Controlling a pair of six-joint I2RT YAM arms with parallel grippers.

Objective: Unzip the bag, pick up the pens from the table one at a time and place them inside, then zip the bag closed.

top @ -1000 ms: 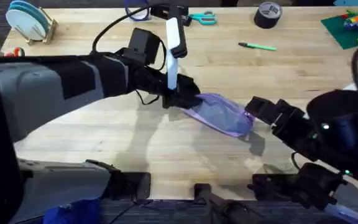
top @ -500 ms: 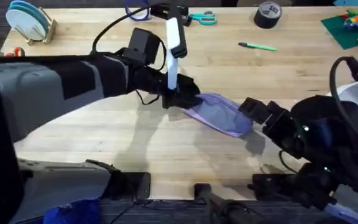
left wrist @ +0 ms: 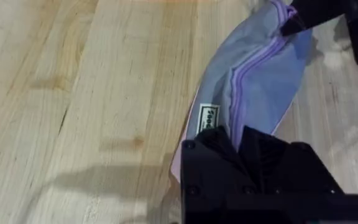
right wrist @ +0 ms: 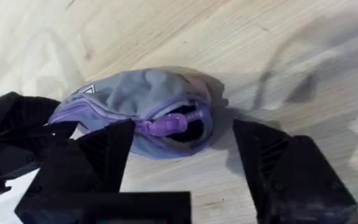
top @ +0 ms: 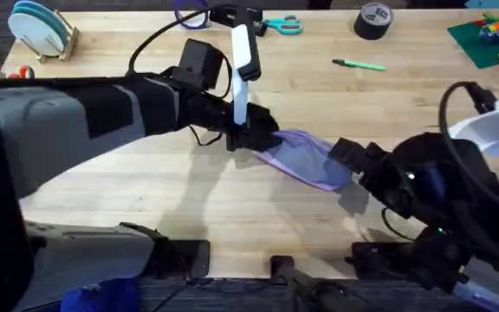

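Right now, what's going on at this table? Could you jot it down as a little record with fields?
bag: lavender pouch mid-table, zipper mostly shut
left pincer: shut on the pouch's label end
right pincer: open, fingers either side of the zipper pull
pen: green, far side of table, apart from the pouch

The lavender bag [top: 306, 158] lies mid-frame on the surface [top: 145, 186], zipper seemingly part-open; one green pen [top: 359, 64] lies upper right.
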